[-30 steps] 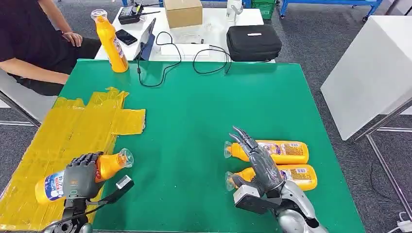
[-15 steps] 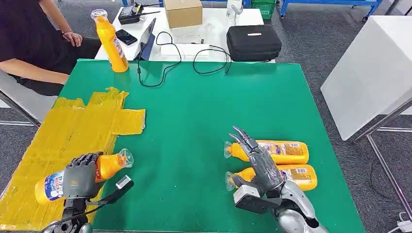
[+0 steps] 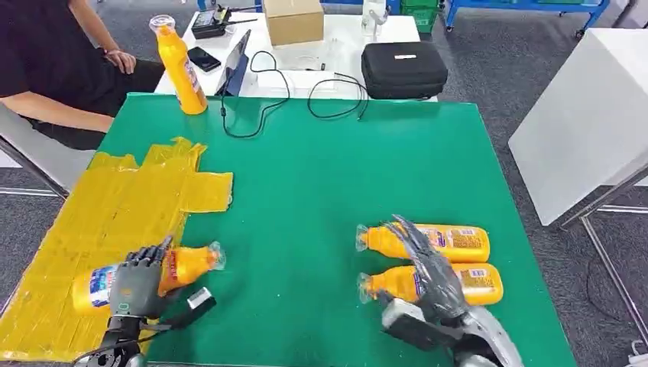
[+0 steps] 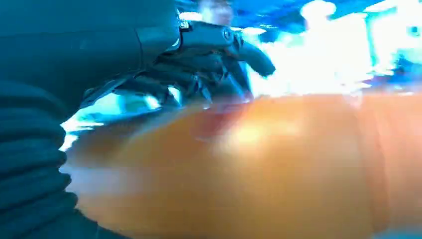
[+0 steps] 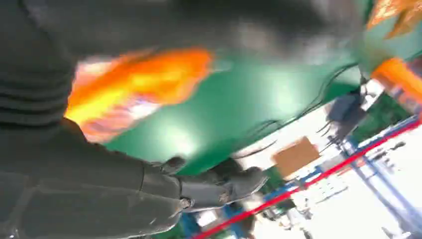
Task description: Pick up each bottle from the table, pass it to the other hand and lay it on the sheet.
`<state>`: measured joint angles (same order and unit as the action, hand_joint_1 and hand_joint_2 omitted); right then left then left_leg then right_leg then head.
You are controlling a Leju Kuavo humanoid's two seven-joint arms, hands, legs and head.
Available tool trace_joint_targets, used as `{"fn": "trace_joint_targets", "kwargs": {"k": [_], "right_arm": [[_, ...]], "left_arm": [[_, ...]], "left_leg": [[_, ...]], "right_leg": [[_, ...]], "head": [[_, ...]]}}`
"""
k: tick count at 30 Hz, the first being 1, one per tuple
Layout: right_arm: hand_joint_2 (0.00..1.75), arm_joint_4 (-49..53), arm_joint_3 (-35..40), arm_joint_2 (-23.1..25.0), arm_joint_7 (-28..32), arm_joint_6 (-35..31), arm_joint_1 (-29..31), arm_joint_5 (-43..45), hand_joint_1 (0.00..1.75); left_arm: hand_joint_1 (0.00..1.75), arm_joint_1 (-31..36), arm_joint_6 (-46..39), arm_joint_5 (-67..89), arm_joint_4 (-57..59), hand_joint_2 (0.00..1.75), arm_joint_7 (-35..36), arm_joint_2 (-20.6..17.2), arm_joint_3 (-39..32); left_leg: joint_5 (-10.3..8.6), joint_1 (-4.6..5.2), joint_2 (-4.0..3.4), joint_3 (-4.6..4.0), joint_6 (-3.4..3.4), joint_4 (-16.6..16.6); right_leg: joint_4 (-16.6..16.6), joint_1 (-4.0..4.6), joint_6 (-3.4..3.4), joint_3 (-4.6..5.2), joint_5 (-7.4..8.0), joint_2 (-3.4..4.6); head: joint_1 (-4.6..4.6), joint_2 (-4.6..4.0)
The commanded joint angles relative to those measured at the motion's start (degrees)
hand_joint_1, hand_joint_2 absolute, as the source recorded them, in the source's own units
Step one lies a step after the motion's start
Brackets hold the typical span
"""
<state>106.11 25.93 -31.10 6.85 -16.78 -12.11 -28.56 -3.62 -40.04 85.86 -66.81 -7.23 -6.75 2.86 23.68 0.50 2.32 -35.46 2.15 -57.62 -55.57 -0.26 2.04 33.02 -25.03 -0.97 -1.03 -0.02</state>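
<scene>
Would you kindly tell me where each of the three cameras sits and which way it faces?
Head view: high on the body, looking down at the green table; left hand and right hand show.
Left wrist view: behind the left hand, against the blurred orange bottle.
Right wrist view: behind the right hand, over the table.
Shared: head and left wrist views show the bottle under the left hand on the yellow sheet.

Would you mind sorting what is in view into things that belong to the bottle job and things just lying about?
Part of the job:
orange plastic bottle under the left hand
two orange plastic bottles lying by the right hand
yellow taped sheet
upright orange bottle at the far corner

Just lying about:
black zipped case
cardboard box
black cables
</scene>
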Motion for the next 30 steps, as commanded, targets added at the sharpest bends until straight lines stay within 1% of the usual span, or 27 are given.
{"fn": "trace_joint_targets", "kwargs": {"k": [1,2,3,4,5,6,7,9,10,12,13,16,19,21,22,27,29,30], "right_arm": [[1.75,13.5,-12.0,-10.2,2.0,2.6,-15.8,-1.7,0.00],[1.75,12.7,-11.2,-8.8,1.9,3.3,-14.4,-2.4,0.00],[1.75,12.6,-11.1,-8.6,1.9,3.4,-14.3,-2.6,0.00],[1.75,12.1,-10.4,-7.6,2.0,3.4,-13.5,-3.2,0.00],[0.00,11.1,-9.0,-5.4,3.0,3.9,-12.3,-4.0,0.00],[0.00,11.1,-9.0,-5.4,3.0,3.9,-12.3,-4.0,0.00],[0.00,8.2,-6.4,-2.7,3.4,4.2,-8.8,-5.6,0.00],[0.00,7.6,-6.1,-2.5,3.5,4.4,-7.8,-5.8,0.00],[0.00,7.6,-6.1,-2.5,3.5,4.4,-7.8,-5.8,0.00],[0.00,7.6,-6.1,-2.5,3.5,4.4,-7.8,-5.8,0.00],[0.00,7.6,-6.1,-2.5,3.5,4.4,-7.8,-5.8,0.00],[0.00,7.6,-6.1,-2.5,3.5,4.4,-7.8,-5.8,0.00],[0.00,8.3,-7.2,-3.3,4.0,4.3,-8.6,-5.2,0.00],[0.00,9.1,-7.7,-3.5,4.2,3.9,-9.8,-5.1,0.00],[0.00,9.2,-7.8,-3.5,4.4,3.9,-10.0,-5.2,0.00],[0.00,10.1,-7.7,-3.4,4.1,2.8,-12.2,-6.6,0.00],[0.00,11.2,-7.7,-3.8,3.6,1.5,-13.6,-7.3,0.00],[0.00,11.3,-7.5,-4.0,3.0,1.2,-13.7,-7.6,0.00]], "left_arm": [[0.00,2.4,0.0,3.2,8.9,0.00,-7.1,7.2,-12.0],[0.00,2.6,0.0,3.0,8.6,0.00,-7.8,7.5,-11.9],[0.00,2.6,0.0,3.1,8.6,0.00,-7.7,7.6,-11.9],[0.00,2.6,0.0,3.8,8.1,0.00,-7.0,7.8,-11.8],[0.00,2.5,0.0,4.1,7.0,0.00,-7.1,7.2,-10.7],[0.00,2.5,0.0,4.1,7.0,0.00,-7.1,7.2,-10.7],[0.00,3.4,0.0,4.0,7.7,0.00,-6.0,6.7,-9.8],[0.00,3.7,0.0,3.6,8.1,0.00,-6.2,6.4,-9.8],[0.00,3.7,0.0,3.6,8.1,0.00,-6.2,6.4,-9.8],[0.00,3.7,0.0,3.6,8.1,0.00,-6.2,6.4,-9.8],[0.00,3.7,0.0,3.6,8.1,0.00,-6.2,6.4,-9.8],[0.00,3.7,0.0,3.6,8.1,0.00,-6.2,6.4,-9.8],[0.00,4.4,0.0,4.1,8.2,0.00,-5.4,6.3,-9.3],[0.00,4.6,0.0,4.1,8.1,0.00,-4.7,6.3,-8.5],[0.00,4.6,0.0,4.1,8.0,0.00,-4.4,6.4,-8.3],[0.00,4.7,0.0,3.4,7.7,0.00,-4.5,6.8,-8.7],[0.00,4.3,0.0,2.5,5.7,0.00,-5.6,7.5,-10.0],[0.00,4.5,0.0,0.9,5.1,0.00,-8.1,8.3,-11.8]], "left_leg": [[0.21,0.08,-0.42,0.10,-0.07,0.0],[0.17,0.05,-0.59,0.16,-0.10,0.1],[0.35,0.20,-0.82,0.34,-0.19,0.1],[0.42,0.21,-0.94,0.62,-0.24,0.1],[0.52,0.23,-1.07,0.67,-0.17,0.1],[0.48,0.20,-1.05,0.67,-0.14,0.1],[0.46,0.16,-1.08,0.71,-0.20,0.1],[0.41,0.13,-1.08,0.84,-0.13,0.1],[0.43,0.08,-1.09,0.88,-0.14,0.1],[0.42,0.10,-1.15,0.93,-0.17,0.2],[0.43,0.07,-1.21,0.95,-0.22,0.2],[0.37,0.08,-1.19,1.02,-0.17,0.2],[0.34,0.08,-1.11,1.04,-0.16,0.1],[0.31,0.13,-1.07,0.93,-0.09,0.1],[0.34,0.09,-1.09,0.99,-0.15,0.1],[0.31,0.12,-1.03,0.92,-0.11,0.1],[0.34,0.10,-1.00,0.93,-0.14,0.1],[0.31,0.14,-1.01,0.90,-0.08,0.1]], "right_leg": [[0.1,-0.07,0.01,-0.72,-0.07,0.27],[0.1,-0.03,-0.02,-0.75,0.07,0.38],[0.0,-0.15,-0.02,-0.75,0.06,0.65],[0.1,-0.19,-0.05,-0.99,0.05,0.77],[0.1,-0.19,-0.06,-0.92,0.03,0.88],[0.1,-0.16,-0.06,-0.93,0.03,0.82],[0.1,-0.13,-0.08,-0.97,0.04,0.80],[0.1,-0.11,-0.08,-0.84,0.05,0.83],[0.1,-0.06,-0.10,-0.58,0.00,0.87],[0.1,-0.08,-0.13,-0.60,-0.01,0.90],[0.2,-0.05,-0.16,-0.65,0.03,0.94],[0.2,-0.06,-0.15,-1.19,0.00,0.90],[0.1,-0.06,-0.14,-1.32,-0.01,0.83],[0.1,-0.11,-0.12,-1.20,0.02,0.84],[0.1,-0.07,-0.14,-1.28,0.00,0.82],[0.1,-0.10,-0.13,-1.16,0.01,0.79],[0.1,-0.08,-0.14,-1.18,-0.03,0.74],[0.0,-0.12,-0.12,-1.10,-0.01,0.77]], "head": [[-0.07,0.00],[-0.09,0.00],[0.06,0.00],[0.06,0.00],[0.07,0.00],[0.02,0.00],[0.00,0.00],[0.04,0.00],[-0.04,0.00],[0.04,0.00],[0.02,0.00],[0.04,0.00],[0.00,0.00],[0.02,0.00],[0.02,0.00],[0.02,0.00],[0.02,0.00],[0.02,0.00]]}}
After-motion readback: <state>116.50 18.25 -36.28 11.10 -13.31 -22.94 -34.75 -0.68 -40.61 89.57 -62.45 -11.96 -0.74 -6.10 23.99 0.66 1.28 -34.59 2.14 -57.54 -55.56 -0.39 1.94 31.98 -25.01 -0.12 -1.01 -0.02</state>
